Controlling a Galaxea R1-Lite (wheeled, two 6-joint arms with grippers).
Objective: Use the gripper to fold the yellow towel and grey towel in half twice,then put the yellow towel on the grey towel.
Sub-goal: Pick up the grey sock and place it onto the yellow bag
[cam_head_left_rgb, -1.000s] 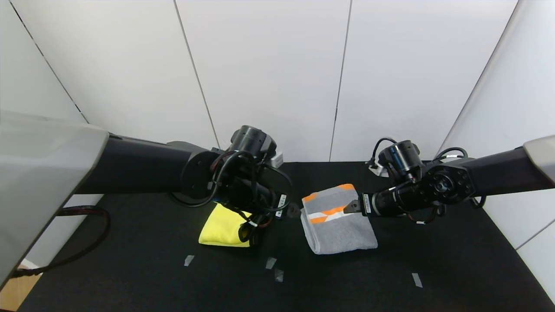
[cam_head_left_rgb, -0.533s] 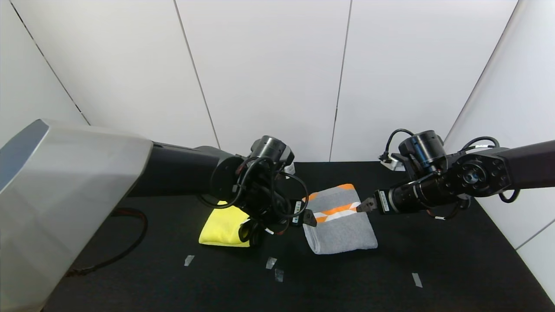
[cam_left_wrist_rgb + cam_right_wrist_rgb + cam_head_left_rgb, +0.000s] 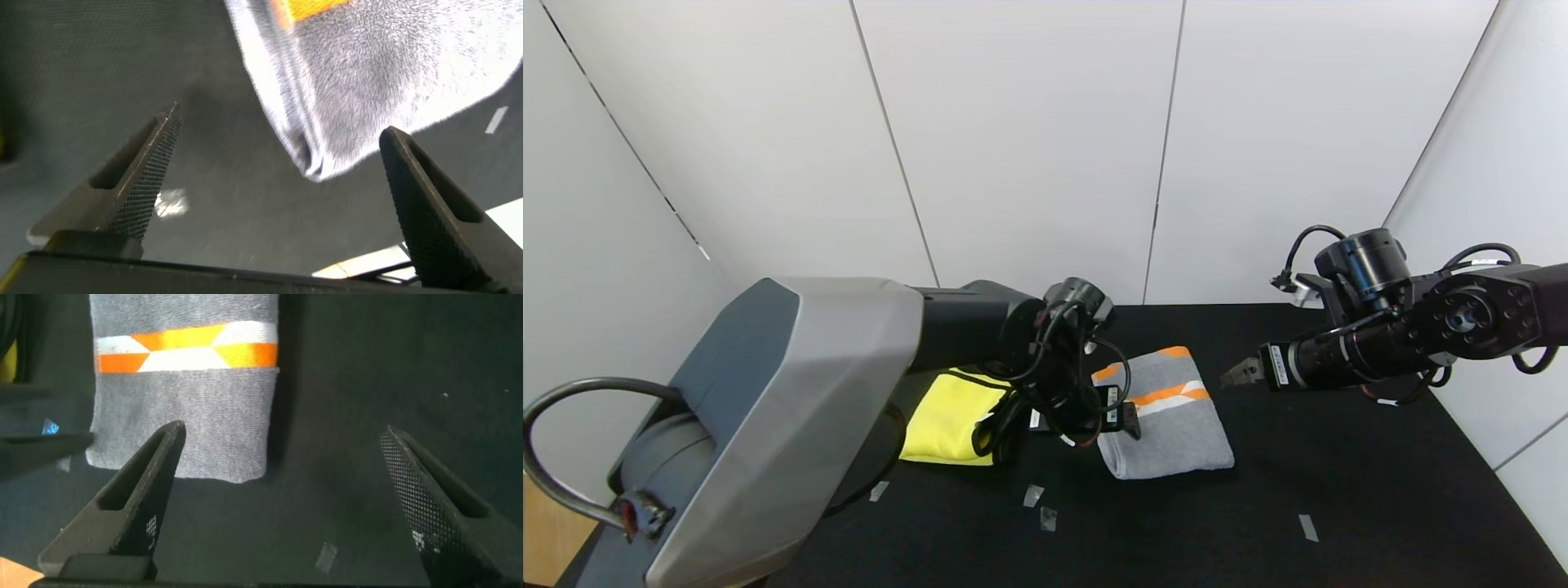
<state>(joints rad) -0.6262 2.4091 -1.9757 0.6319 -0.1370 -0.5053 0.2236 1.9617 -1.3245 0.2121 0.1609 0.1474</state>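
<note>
A: Where are the towels?

B: The grey towel point(image 3: 1162, 416) lies folded into a thick pad on the black mat point(image 3: 1339, 490). The yellow towel point(image 3: 947, 416) lies folded just to the robot's left of it, apart from it and partly hidden by the left arm.

A: And the grippers?

B: The left gripper point(image 3: 278, 184) hangs over the grey towel's left edge, jaws spread wide, holding nothing. The right gripper point(image 3: 290, 506) is off the grey towel's right side, raised and clear of it, also wide open and empty.

A: How will the yellow towel handle?

B: Light and limp, I'd judge. Pinched at one corner, the layers would likely fan out and the fold come undone. Better to bite across all layers along the folded edge, or take two corners, one in each gripper.

A: And the grey towel?

B: Soft terry, bulkier, with some give. It should make a steady base, though a dragged towel could rumple its top layer.
</note>
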